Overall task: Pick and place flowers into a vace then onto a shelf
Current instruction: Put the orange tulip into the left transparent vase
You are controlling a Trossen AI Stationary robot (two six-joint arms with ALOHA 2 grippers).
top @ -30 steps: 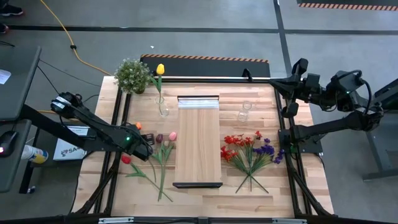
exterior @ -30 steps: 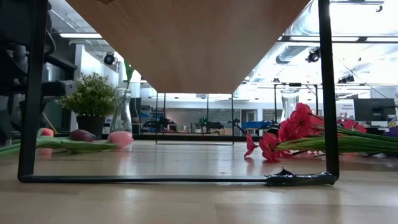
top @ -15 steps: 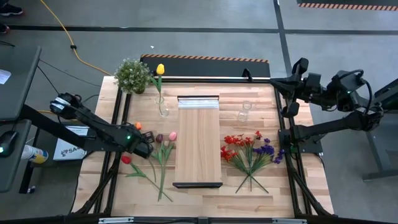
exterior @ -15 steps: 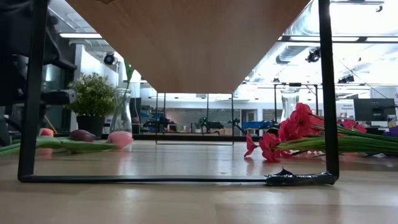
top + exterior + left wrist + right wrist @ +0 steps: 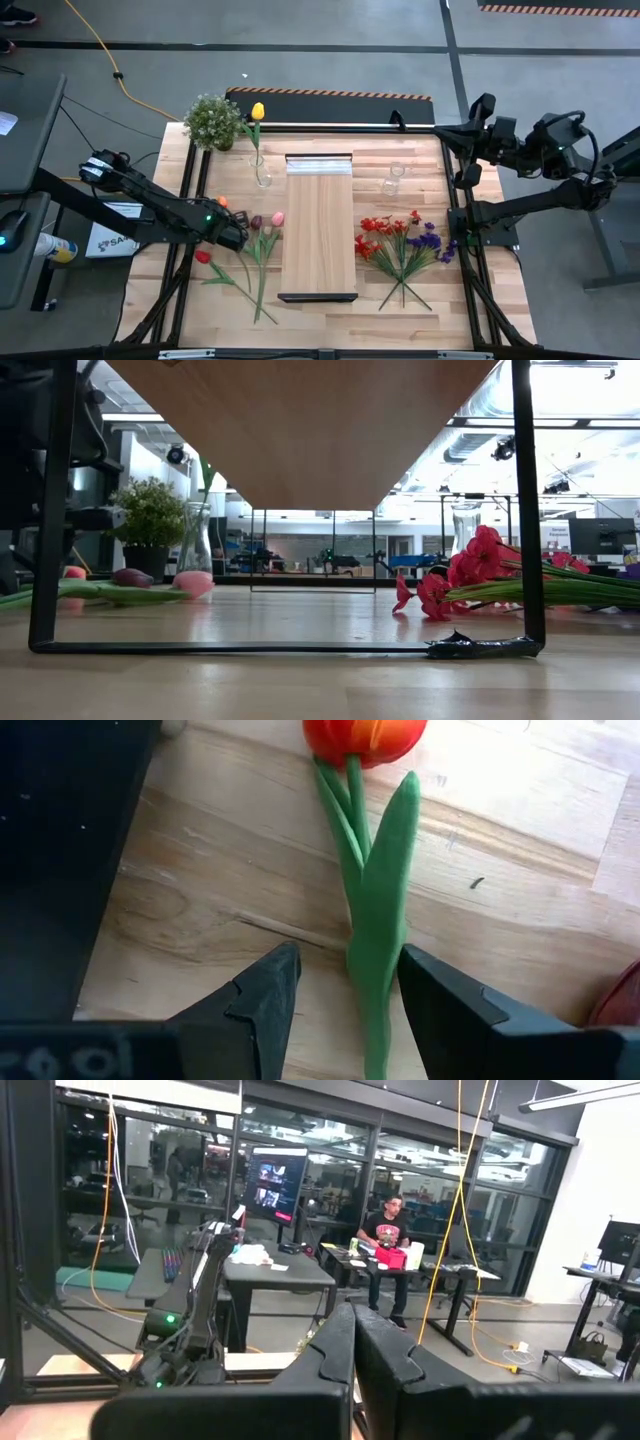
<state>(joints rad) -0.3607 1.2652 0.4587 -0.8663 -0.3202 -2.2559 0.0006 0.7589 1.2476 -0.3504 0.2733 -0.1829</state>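
The left hand sits low over the left part of the tabletop, among the loose tulips; in the left wrist view its two dark fingers stand apart on either side of the green stem and leaf of an orange tulip that lies flat on the wood; the fingers straddle the stem without pressing on it, so the hand is part open and grips nothing.

In the high view the orange tulip lies just beside that hand, with a red tulip nearer the front edge, and a dark purple tulip and a pink tulip between the hand and the shelf; their stems run toward the front of the tabletop.

The shelf stands along the middle of the tabletop; the low view looks under its plank between its black bracket legs.

A yellow tulip stands upright in a glass vase near the shelf's far left corner; an empty glass vase stands near the far right corner; a bushy potted plant sits at the far left corner of the tabletop.

Red sprays and purple sprays lie fanned on the wood right of the shelf.

The right hand waits raised beyond the far right corner of the tabletop, its fingers pressed together and holding nothing.
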